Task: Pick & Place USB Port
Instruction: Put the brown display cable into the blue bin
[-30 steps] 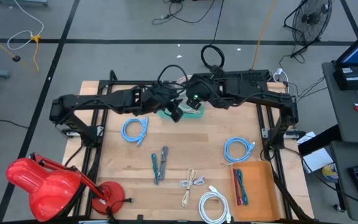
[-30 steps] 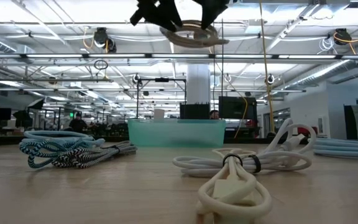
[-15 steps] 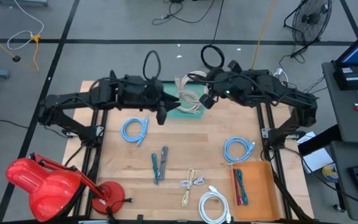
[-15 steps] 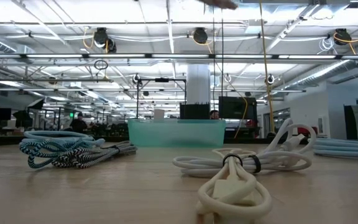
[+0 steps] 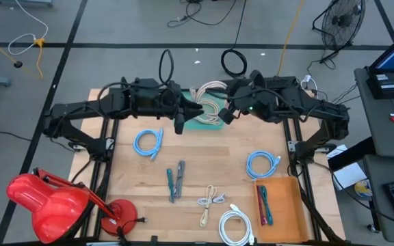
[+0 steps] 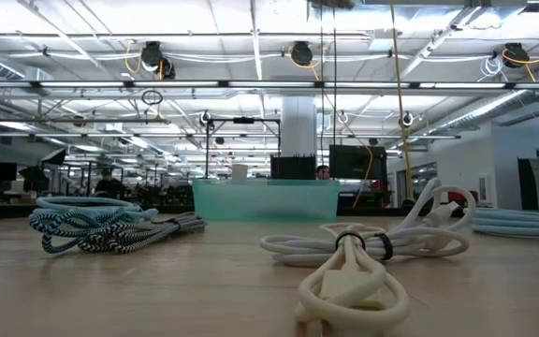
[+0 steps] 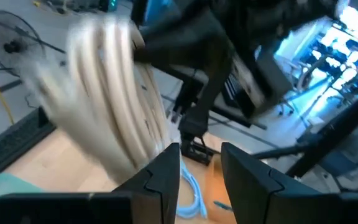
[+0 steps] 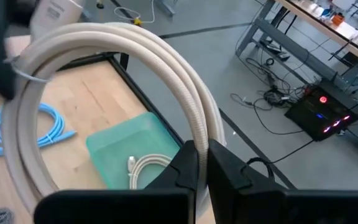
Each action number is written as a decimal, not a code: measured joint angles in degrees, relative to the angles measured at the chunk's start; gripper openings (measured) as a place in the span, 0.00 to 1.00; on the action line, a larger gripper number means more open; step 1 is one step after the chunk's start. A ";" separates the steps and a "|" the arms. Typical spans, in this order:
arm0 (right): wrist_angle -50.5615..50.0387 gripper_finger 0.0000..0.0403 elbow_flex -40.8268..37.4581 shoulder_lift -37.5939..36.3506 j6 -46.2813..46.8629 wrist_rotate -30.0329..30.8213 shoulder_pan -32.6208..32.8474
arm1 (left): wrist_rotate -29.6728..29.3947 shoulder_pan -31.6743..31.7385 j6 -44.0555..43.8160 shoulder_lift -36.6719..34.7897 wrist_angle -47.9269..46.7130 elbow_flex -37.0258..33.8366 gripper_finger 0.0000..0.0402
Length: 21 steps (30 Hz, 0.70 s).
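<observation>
A beige coiled cable [image 5: 207, 102] is up in the air over the teal bin [image 5: 198, 121] at the table's far edge. My right gripper [image 5: 226, 115] is shut on it and comes in from the right. My left gripper [image 5: 180, 123] stands open just left of the coil. In the left wrist view the blurred coil [image 7: 110, 106] runs past the outer side of one finger [image 7: 165, 167]; nothing lies between the fingers, and I cannot tell whether they touch it. A white cable [image 8: 143, 165] lies in the bin [image 8: 126, 152]. My right gripper [image 8: 197, 152] pinches the coil's bundled strands [image 8: 194, 127] between its two fingers, at the side of the loop nearest the table's right. The fingers lie across the strands. The rest of the loop [image 8: 92, 37] reaches out past the fingertips, lifted clear above the bin.
On the table lie two blue cables [image 5: 148, 143] [image 5: 262, 164], striped cables [image 5: 175, 179], a small beige cable [image 5: 211, 199] and a white cable [image 5: 234, 225]. An orange tray [image 5: 282, 205] stands near right, a red lamp [image 5: 53, 198] near left. The low view shows the bin [image 6: 265, 199] behind these cables.
Both grippers have risen. The beige coil has gone up with the right gripper, out of the top of the low view.
</observation>
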 joint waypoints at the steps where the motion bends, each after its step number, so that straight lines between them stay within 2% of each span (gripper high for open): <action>1: 0.69 0.02 -0.60 -0.01 0.01 -0.04 0.07 | -0.29 0.29 -0.12 -0.01 0.20 0.00 0.30; 13: 2.98 0.02 -4.19 0.00 1.27 -1.36 2.39 | -4.27 0.58 0.24 1.66 -4.86 0.07 0.30; 19: 2.11 0.02 -4.19 -0.66 1.37 -1.76 3.00 | 7.63 -1.25 0.85 0.61 -3.41 0.00 0.30; 21: 2.08 0.02 -4.18 -1.16 2.01 -1.74 3.47 | 9.87 -1.68 -0.25 -0.54 -4.26 0.01 0.30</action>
